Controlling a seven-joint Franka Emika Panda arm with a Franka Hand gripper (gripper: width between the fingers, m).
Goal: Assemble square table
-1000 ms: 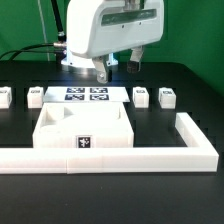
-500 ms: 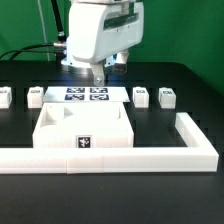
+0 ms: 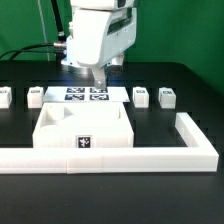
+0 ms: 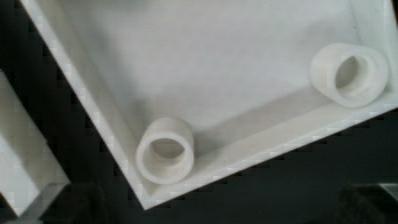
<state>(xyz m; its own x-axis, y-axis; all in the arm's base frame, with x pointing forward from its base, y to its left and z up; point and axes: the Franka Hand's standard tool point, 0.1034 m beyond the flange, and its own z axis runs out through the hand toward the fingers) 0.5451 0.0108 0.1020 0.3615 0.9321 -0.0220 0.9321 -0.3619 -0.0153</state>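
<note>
four short white tagged block legs [image 3: 5, 96] [image 3: 35, 96] [image 3: 141, 96] [image 3: 166, 96] stand on the black table [image 3: 25, 185], two well off to each side of the jaws, none fitted yet. the white two-finger gripper [image 3: 105, 72] hangs with its jaws spread wide and empty above the far edge of the white plastic square tray-like tabletop [image 3: 85, 128], which sits below and in front of them, tucked against the long white l-shaped rail [image 3: 150, 153]. the likely trouble is in coming down: a finger could land on the raised rim instead of straddling it and tip or skid the tray, or a lopsided pinch could twist it off the rail. only the exterior view shows the legs, the flat white marker board [image 3: 85, 95] beyond the jaws and the tag on the tray's near wall. only the wrist view shows the tabletop [image 4: 196, 70] floor close up, with two round white sockets [image 4: 166, 150] [image 4: 350, 72] near its corners; both dark fingertips appear in the view's bottom corners.
</note>
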